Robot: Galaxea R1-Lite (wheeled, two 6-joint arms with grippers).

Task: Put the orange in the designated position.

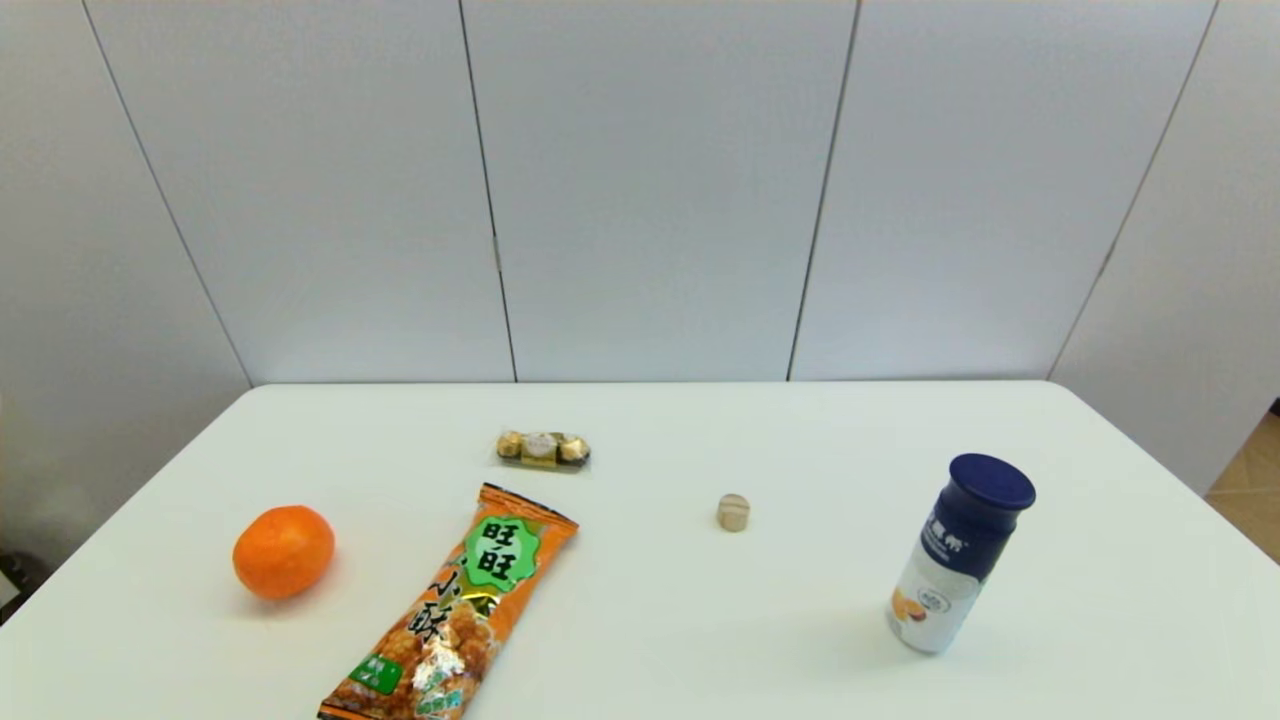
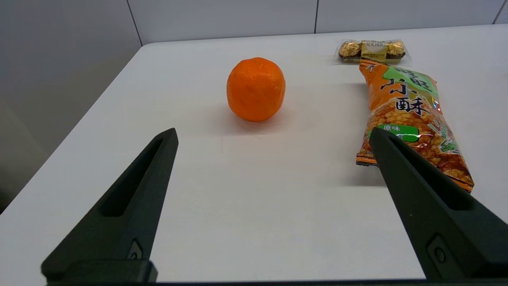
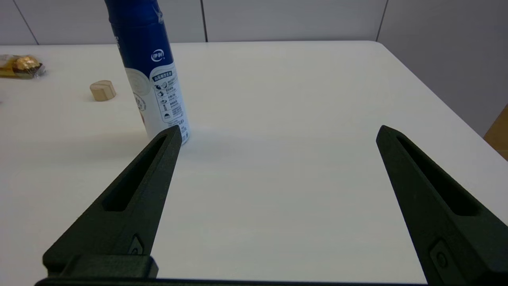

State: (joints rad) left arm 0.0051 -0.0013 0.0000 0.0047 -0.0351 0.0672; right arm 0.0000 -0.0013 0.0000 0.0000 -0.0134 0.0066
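— Left gripper first: where does it stand?

— Low over the table, fingers spread wide with nothing between them, aimed at the orange, which sits straight ahead of it and apart, untouched.

— And the orange itself?

— On the table, on the robot's left, just beside the snack bag and nearer the robot than the chocolate pack. It is roundish, so no axis matters much.

— Which arm is nearer?

— The left, I judge. The right gripper is spread too, empty, near the blue-capped bottle, well apart from the orange.

— Target?

— Possibly the small wooden disc; I cannot tell.
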